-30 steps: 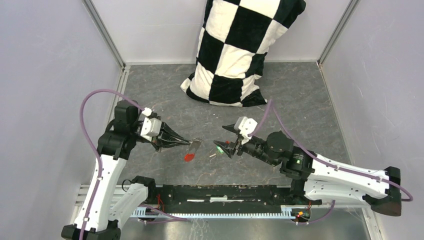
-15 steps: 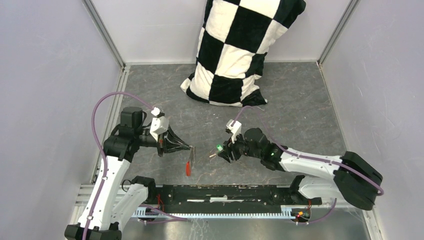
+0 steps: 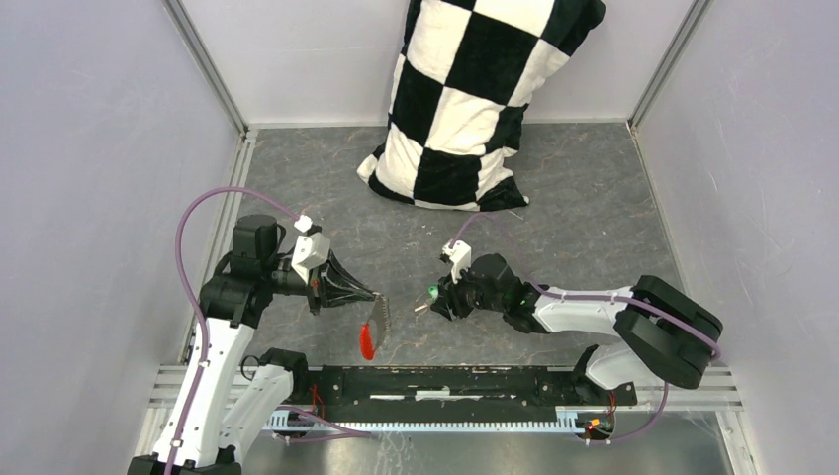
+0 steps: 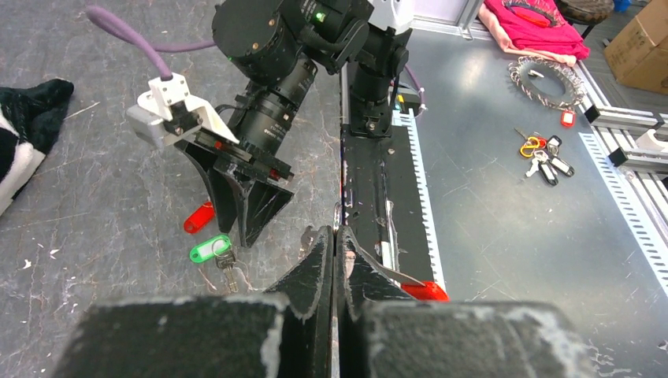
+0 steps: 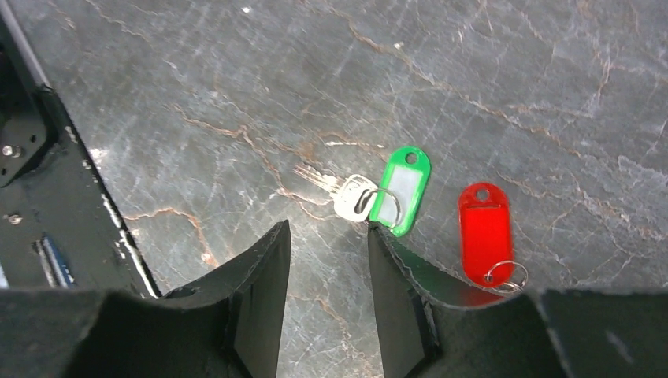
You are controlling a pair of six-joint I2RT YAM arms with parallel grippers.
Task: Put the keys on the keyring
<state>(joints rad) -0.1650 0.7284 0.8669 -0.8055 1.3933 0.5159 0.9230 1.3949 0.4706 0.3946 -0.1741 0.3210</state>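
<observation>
Since a second ago the right arm has folded in low. The right end effector (image 5: pixel 327 227) has dropped over the green key (image 5: pixel 399 189) with its jaws narrowing. The left end effector (image 3: pixel 374 296) has rolled, so the keyring (image 3: pixel 368 338) is now hanging straight down.

Right jaws are standing apart with nothing between them. Left jaws are pinched together on the keyring, holding it off the desk (image 3: pixel 594 198).

Green key is lying flat, blade pointing into the gap and tag sitting at one finger's (image 5: pixel 394 260) tip; we can't tell if they're touching.

We're lining up the pick. We're suggesting a shift toward the tag before closing, then gripping the tag and leaving its small ring free for threading.

Red key (image 5: pixel 483 232) is lying just beside the green one, past that finger, so we're risking a nudge or a double pinch.

Pillow (image 3: pixel 460 99) is sitting well apart at the back. Loose keys (image 4: pixel 543 157) and a red cloth (image 4: pixel 543 24) are lying beyond the rail (image 4: pixel 378 181), not in the way.
</observation>
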